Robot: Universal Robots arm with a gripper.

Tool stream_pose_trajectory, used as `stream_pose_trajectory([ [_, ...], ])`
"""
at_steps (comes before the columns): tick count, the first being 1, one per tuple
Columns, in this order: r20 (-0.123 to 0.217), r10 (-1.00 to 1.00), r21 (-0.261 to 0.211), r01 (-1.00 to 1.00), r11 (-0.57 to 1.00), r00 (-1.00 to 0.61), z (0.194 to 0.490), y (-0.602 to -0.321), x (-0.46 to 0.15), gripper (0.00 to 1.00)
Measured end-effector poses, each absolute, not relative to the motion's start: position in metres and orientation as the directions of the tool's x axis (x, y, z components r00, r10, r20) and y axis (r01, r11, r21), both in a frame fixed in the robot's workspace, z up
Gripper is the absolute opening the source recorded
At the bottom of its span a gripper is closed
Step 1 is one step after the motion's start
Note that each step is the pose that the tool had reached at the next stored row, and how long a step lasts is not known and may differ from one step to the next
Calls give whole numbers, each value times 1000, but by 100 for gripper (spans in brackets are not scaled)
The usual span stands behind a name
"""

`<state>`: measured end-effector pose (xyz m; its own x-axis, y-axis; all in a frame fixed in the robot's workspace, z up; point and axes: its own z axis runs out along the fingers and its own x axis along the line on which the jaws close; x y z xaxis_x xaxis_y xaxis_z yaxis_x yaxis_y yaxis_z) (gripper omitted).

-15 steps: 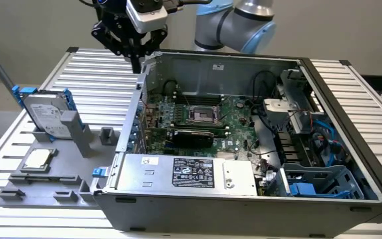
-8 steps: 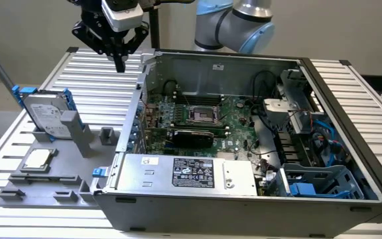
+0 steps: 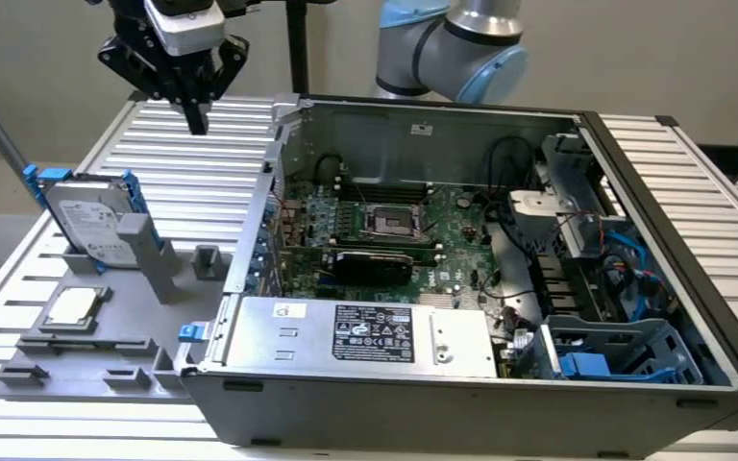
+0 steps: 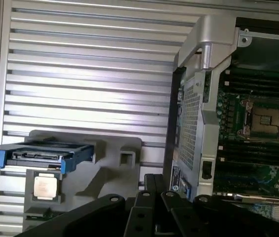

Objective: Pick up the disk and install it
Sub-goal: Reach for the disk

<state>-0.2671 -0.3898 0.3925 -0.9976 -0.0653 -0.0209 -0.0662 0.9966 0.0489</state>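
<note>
Exterior view: the tool (image 3: 197, 121) hangs clenched and empty beside the open computer case (image 3: 472, 413). The disk (image 3: 91, 223) stands upright in its grey holder (image 3: 154, 257) beside that case, neither picked up nor installed yet.

The table (image 3: 203, 192) is made of ribbed silver metal slats. Directly on it rest a grey holder plate (image 3: 138, 322) at the exterior view's left and, just beside it, a large open computer case (image 3: 472, 408) lying on its side.
</note>
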Motion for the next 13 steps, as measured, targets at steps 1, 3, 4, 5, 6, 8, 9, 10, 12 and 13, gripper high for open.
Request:
stream_pose_trajectory([
  [1, -21, -65, 49, -66, 997, -998, 392, -389, -272, 11],
  [3, -21, -65, 49, -66, 997, -998, 392, -387, -281, 11],
  [4, -21, -65, 49, -66, 997, -998, 392, -386, -285, 11],
  [5, -21, -65, 49, -66, 997, -998, 392, -385, -290, 11],
  [6, -21, -65, 49, -66, 997, -998, 392, -383, -294, 11],
  [8, -21, -65, 49, -66, 997, -998, 392, -381, -303, 11],
  [9, -21, -65, 49, -66, 997, -998, 392, -380, -308, 11],
  [10, -21, -65, 49, -66, 997, -998, 392, -379, -312, 11],
  [12, -21, -65, 49, -66, 997, -998, 391, -378, -321, 11],
  [13, -21, -65, 49, -66, 997, -998, 391, -377, -326, 11],
])
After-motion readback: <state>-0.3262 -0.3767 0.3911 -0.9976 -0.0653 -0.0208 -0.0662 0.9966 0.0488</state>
